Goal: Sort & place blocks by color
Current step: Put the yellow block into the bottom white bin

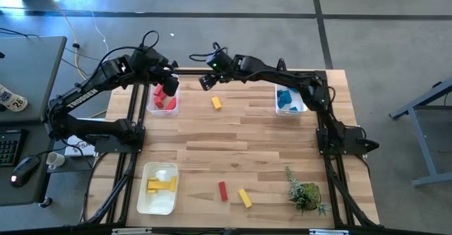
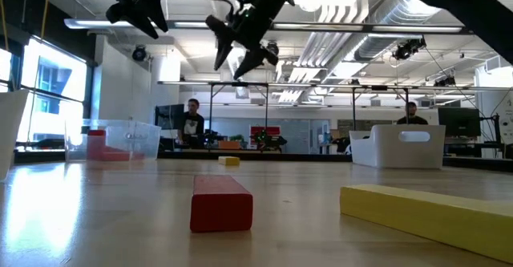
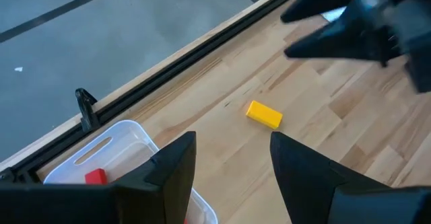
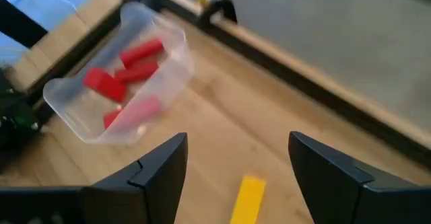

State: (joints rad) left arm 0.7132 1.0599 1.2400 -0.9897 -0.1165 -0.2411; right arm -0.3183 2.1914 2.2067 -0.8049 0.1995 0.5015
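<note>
Right gripper: fingers spread wide, empty — raised near the table's far edge, just beside the yellow block.
Yellow block: loose on the wood between the red bin and blue bin; long axis roughly in line with the fingers' reach.
Left gripper: open, over the red bin.
Nearer arm: right, probably.

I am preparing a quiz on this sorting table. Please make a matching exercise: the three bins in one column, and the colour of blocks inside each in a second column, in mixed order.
Things:
1. Bin under the left hand
2. Bin at the far right of the table
3. Bin at the near left corner

Block colours:
A. yellow
B. red
C. blue

Pairs: 1-B, 2-C, 3-A
</note>
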